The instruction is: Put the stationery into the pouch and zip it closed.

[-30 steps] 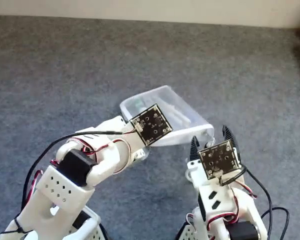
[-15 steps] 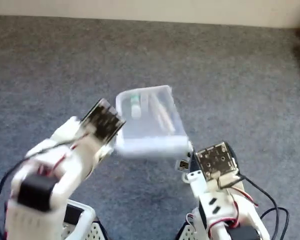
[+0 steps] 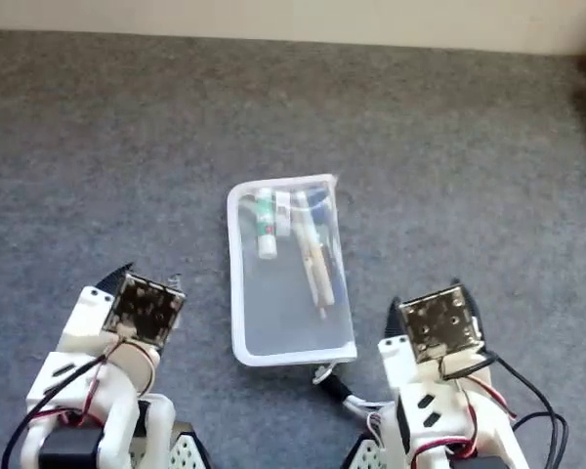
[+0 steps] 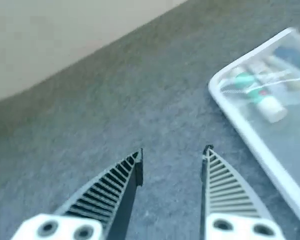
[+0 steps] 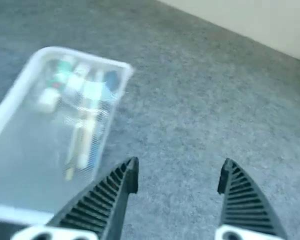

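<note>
Judging by how things lie, I take this as the closing check. The stationery is inside the clear pouch [image 3: 285, 327], which lies flat near the middle of the grey surface [image 3: 449, 147], and neither arm touches it. The left gripper [image 4: 172, 152] hangs over the near left part of the surface with its jaws spread and nothing between them. The right gripper [image 5: 181, 167] hangs near the pouch's near right corner, likewise spread and empty. No zip pull shows at that near right corner, and I cannot tell whether the zip is drawn fully shut. If it is not, the next move calls for one gripper to pin the pouch while the other pinches the pull and draws it along the edge; the film looks slippery, so the pouch may slide.

I count one pouch and two grippers. Inside are one white-capped glue stick [image 3: 266, 227] and at least two pens [image 3: 313, 256]; beyond that I cannot count.
</note>
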Available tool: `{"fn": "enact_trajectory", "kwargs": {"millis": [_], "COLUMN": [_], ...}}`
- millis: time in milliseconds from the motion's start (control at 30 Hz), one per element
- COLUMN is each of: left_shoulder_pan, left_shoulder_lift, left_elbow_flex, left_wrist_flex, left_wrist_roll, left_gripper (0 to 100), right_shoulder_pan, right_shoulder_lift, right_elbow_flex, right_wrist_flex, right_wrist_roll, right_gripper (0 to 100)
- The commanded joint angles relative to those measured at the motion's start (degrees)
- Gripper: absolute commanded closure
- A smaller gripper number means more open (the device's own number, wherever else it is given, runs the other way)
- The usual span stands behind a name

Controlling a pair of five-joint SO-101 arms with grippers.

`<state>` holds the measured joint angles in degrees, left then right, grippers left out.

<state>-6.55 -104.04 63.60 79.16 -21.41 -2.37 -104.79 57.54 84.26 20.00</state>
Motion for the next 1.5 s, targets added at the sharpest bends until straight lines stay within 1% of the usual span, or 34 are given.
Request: {"fn": "enact_trajectory", "kwargs": {"millis": [0, 33, 67, 133, 200, 233, 267, 433, 600, 833, 1067, 1200, 1467], "left_shoulder_pan": [-6.02, -6.9, -7.69, -8.92, -10.24, -10.86, -11.38, -12.53, -12.53, -12.26, -12.18, -12.09, -12.18], "left_shoulder_lift": [-0.4, -0.4, -0.4, -0.4, -0.4, -0.4, -0.4, -0.4, -0.4, -0.4, -0.4, -0.31, 0.04], "left_elbow_flex": [2.77, 3.91, 5.23, 7.69, 9.89, 10.77, 11.82, 17.27, 23.16, 31.87, 32.48, 33.54, 33.54], "left_wrist_flex": [-0.35, -0.35, -0.35, -0.35, -0.44, -0.88, -1.58, -5.8, -7.74, -15.3, -16.09, -16.18, -14.59], "left_wrist_roll": [0.53, 0.62, 0.62, 0.62, 0.62, 0.62, 0.62, 0.62, 0.62, 0.62, 0.62, 0.44, 0.44], "left_gripper": [81, 81, 82, 88, 97, 100, 99, 99, 99, 99, 99, 99, 99], "right_shoulder_pan": [6.64, 7.6, 8.57, 9.54, 9.71, 9.71, 9.71, 9.71, 9.36, 9.36, 9.36, 9.63, 9.27], "right_shoulder_lift": [-0.48, -0.48, -0.48, -0.48, -0.48, -0.48, -0.48, -0.48, -0.48, -0.48, -0.48, -0.4, -0.4], "right_elbow_flex": [4.7, 7.16, 9.71, 13.49, 16.31, 17.36, 18.24, 22.37, 27.12, 34.77, 40.75, 46.73, 46.64], "right_wrist_flex": [-6.29, -8.04, -10.15, -13.85, -16.22, -16.57, -16.57, -16.75, -16.84, -20.18, -19.91, -19.12, -18.86], "right_wrist_roll": [0.62, 0.62, 0.44, 0.26, 0.35, 0.26, 0.26, 0.18, 0.18, 0.26, 0.18, 0.53, 0.18], "right_gripper": [75.4, 76.1, 78.8, 89.0, 99.8, 99.2, 97.3, 99.4, 99.5, 99.5, 99.5, 99.5, 99.5]}}
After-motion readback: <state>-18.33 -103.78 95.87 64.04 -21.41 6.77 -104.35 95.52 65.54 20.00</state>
